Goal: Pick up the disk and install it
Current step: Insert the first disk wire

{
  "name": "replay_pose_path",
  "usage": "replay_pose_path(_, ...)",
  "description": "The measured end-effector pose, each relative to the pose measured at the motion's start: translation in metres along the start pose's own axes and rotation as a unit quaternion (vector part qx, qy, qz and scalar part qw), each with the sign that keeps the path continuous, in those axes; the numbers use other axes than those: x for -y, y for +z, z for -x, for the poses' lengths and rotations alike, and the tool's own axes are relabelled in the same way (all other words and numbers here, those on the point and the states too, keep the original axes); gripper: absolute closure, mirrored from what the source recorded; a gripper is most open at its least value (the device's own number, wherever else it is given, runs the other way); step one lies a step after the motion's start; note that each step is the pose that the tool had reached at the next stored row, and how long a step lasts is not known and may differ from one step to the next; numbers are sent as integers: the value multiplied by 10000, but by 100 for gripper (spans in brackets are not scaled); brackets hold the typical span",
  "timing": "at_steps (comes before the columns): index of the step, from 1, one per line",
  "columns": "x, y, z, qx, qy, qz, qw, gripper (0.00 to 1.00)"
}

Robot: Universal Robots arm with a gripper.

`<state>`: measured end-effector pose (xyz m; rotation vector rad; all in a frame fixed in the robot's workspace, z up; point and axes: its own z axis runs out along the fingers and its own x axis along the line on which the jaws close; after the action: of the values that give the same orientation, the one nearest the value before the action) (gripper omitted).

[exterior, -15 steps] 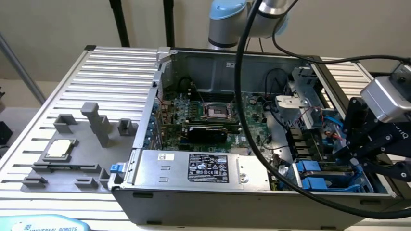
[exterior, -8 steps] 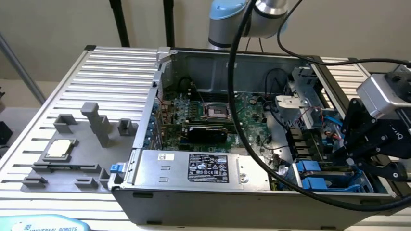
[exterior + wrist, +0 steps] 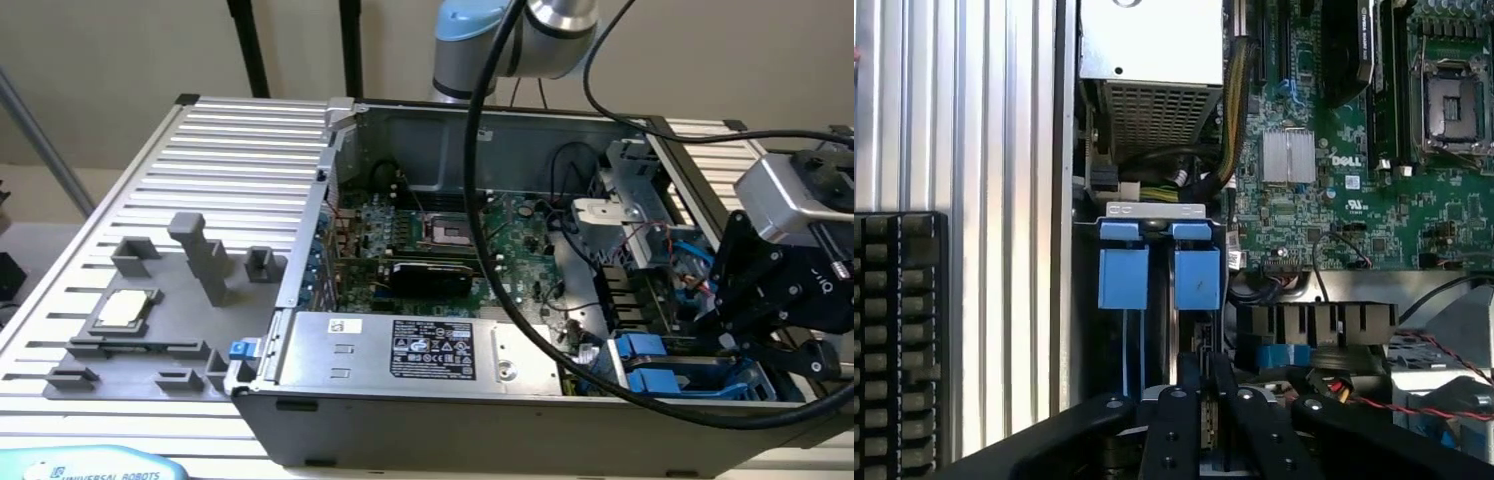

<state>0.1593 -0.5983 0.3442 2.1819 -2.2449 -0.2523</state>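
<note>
The disk stands on edge in the drive bay at the near corner of the open computer case (image 3: 307, 330) on the exterior view's right. Its blue carrier end (image 3: 1197, 278) sits beside a second blue carrier (image 3: 1124, 278) in the neighbouring slot. In the exterior view the disk's blue frame (image 3: 657, 380) lies just under the black gripper (image 3: 727, 350). The gripper (image 3: 1204, 368) is directly over the disk's other end, its two black fingers (image 3: 1172, 420) close together with a thin silvery edge (image 3: 1204, 425) between them.
The green motherboard (image 3: 1324, 200) with its heatsink and empty CPU socket (image 3: 447, 232) lies beside the bay. The silver power supply box (image 3: 427, 350) sits along the case's near side. Red and black wires (image 3: 1414, 400) run close to the gripper. A grey fixture holding a chip (image 3: 127, 310) rests on the slatted table.
</note>
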Motion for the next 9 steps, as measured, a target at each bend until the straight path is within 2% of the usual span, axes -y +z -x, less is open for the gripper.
replay_pose_path(9,20,13,103,-162,48,-9,9999,84)
